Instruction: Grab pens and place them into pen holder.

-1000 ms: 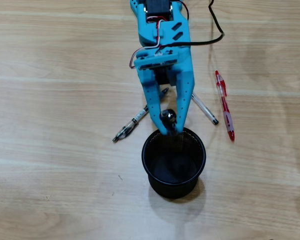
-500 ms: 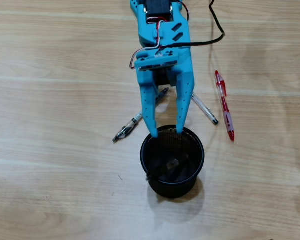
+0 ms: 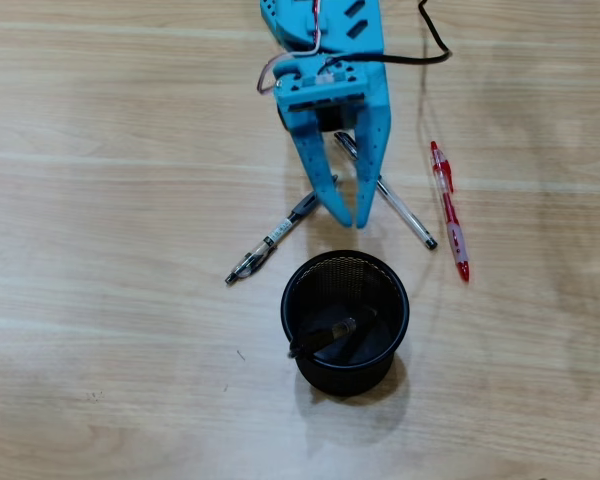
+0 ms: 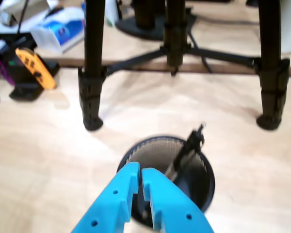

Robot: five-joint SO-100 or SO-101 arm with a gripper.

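One black pen (image 3: 325, 336) leans inside the pen holder (image 3: 292, 290), its upper end resting against the rim; in the wrist view the same pen (image 4: 188, 151) slants up out of the mesh cup (image 4: 209, 187), which sits directly beyond the fingertips. The blue fingers (image 3: 347, 215) are nearly closed, tips almost touching, and hold nothing; in the wrist view only a thin gap shows between the fingers (image 4: 139, 175).

Three more pens lie on the tabletop (image 3: 110, 200) in the overhead view. A second black pen (image 3: 270, 241) lies diagonally just left of the fingers, its upper end reaching beside them. The clear pen (image 3: 408, 218) passes under the fingers and runs out to their right. The red pen (image 3: 449, 211) lies farther right, apart from the fingers and nearly parallel to them. The holder stands just below the fingertips, not touching them.
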